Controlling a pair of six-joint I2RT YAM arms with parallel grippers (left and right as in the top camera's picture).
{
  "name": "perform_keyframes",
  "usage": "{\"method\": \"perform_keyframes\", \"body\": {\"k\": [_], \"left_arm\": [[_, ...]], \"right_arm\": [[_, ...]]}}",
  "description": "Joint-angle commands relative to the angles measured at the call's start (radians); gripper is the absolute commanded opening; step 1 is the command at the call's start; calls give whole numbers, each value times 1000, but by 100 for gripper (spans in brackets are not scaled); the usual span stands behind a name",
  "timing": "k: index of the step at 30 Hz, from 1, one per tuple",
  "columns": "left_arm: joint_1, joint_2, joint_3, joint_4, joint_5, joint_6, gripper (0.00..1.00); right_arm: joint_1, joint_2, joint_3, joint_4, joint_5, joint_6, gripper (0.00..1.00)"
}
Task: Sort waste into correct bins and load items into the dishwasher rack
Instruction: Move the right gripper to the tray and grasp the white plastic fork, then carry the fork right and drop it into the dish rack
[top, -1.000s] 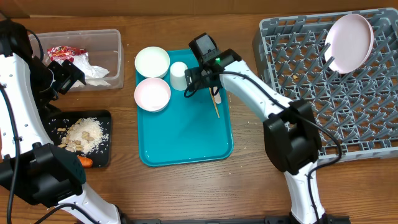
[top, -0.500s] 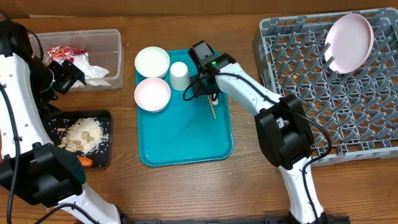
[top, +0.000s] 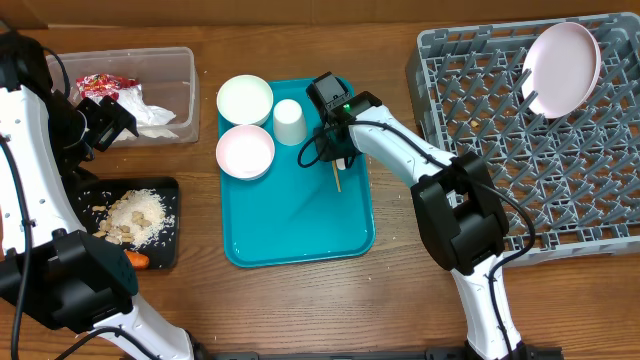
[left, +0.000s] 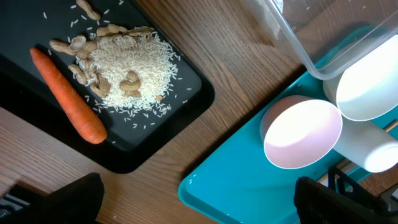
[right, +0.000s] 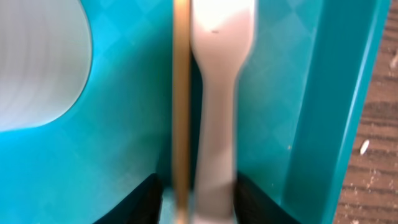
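Note:
My right gripper (top: 338, 158) is down on the teal serving tray (top: 300, 225), its jaws narrowed around a white fork (right: 214, 93) and a thin wooden stick (right: 180, 93) lying side by side; in the right wrist view the gripper (right: 198, 205) hugs the pair from both sides. A small white cup (top: 289, 122) stands just left of it. My left gripper (left: 199, 208) hangs wide open, holding nothing, above the wood between the black tray (left: 193, 106) and the teal tray. The carrot (left: 68, 96) and rice (left: 124, 65) lie in the black tray.
A white bowl (top: 245, 99) and a pink bowl (top: 245, 151) sit on the teal tray's left side. The clear tub (top: 185, 60) holds a red wrapper (top: 100, 84) and a napkin (top: 150, 110). A pink plate (top: 562, 66) stands in the grey rack (top: 560, 190).
My right gripper slid a little toward the near side along the fork and stick, and its jaws closed in on them. The left arm stayed still.

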Motion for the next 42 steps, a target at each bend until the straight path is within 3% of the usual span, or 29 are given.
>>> {"method": "perform_keyframes", "body": {"k": [1, 11, 21, 24, 27, 36, 42], "left_arm": [[-7, -26, -3, -1, 3, -14, 100], [-7, -26, -3, -1, 3, -14, 100], [-7, -26, -3, -2, 3, -14, 100], [-7, -26, -3, -2, 3, -14, 100], [-7, -26, -3, -2, 4, -14, 100], [-7, -26, -3, -1, 3, -14, 100], [-7, -26, -3, -2, 3, -14, 100]], "right_arm": [[3, 18, -27, -19, -53, 4, 31], [3, 18, 76, -118, -129, 3, 24], [3, 18, 89, -176, -129, 3, 24], [3, 18, 89, -176, -129, 3, 18], [3, 18, 89, -176, -129, 3, 4], [-12, -1, 118, -205, -126, 3, 4], [-120, -96, 241, -286, -26, -1, 4]]}}
